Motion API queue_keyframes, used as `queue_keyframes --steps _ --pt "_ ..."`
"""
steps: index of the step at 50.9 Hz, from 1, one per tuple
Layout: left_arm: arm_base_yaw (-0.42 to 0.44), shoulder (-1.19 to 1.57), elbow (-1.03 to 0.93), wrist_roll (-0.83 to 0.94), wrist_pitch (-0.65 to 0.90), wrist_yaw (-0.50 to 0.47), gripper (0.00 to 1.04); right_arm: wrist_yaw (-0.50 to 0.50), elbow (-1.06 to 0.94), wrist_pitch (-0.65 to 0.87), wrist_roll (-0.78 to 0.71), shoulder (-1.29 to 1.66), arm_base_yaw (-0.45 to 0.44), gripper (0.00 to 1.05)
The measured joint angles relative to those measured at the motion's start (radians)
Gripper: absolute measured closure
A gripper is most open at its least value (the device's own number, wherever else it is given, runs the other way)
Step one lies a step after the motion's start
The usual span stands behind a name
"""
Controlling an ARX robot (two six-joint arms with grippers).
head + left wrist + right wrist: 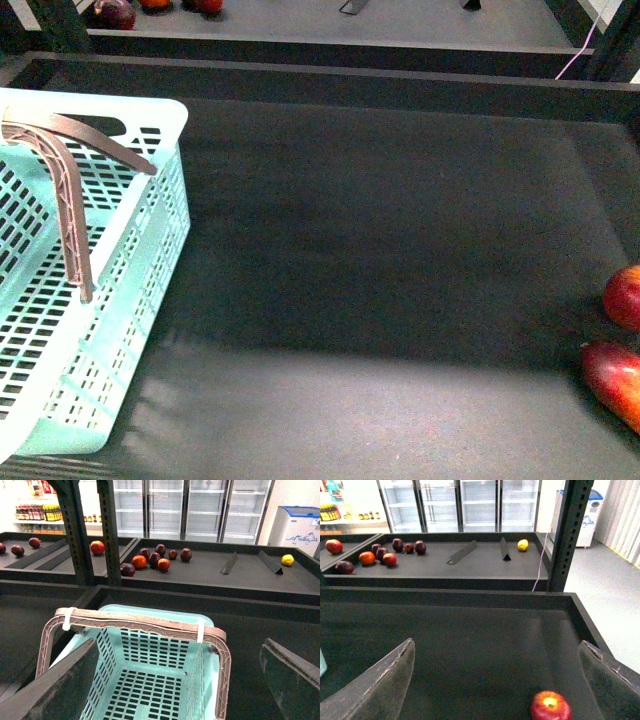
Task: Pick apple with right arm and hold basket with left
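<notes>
Right gripper [496, 647] spread wide and empty; reaching looks the step in hand. Apple [625, 297] at front frame's right edge (basket [150, 230] far left, left gripper [180, 642] open near it); next, lower and close.

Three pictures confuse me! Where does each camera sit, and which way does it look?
Front view: on the robot's body between its arms, facing down at the dark shelf, basket left, apple right; no arms.
Left wrist view: on the left wrist, facing over the basket toward fridges; open left gripper shows.
Right wrist view: on the right wrist, facing across the shelf, apple near; open right gripper shows.
Front and left wrist views share the basket.
</notes>
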Motion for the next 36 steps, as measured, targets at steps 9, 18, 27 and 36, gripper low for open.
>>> queue_keyframes --steps 9,18,27,36 --pt "0.0 0.0 0.0 0.0 0.0 0.0 0.07 0.0 0.0 0.0 0.0 0.0 0.0 0.09" --pt "0.0 0.0 0.0 0.0 0.0 0.0 0.07 0.0 0.0 0.0 0.0 0.0 0.0 0.09" --pt "0.0 0.0 0.0 0.0 0.0 0.0 0.07 0.0 0.0 0.0 0.0 0.0 0.0 0.09" --pt "0.0 0.0 0.0 0.0 0.0 0.0 0.07 0.0 0.0 0.0 0.0 0.0 0.0 0.09"
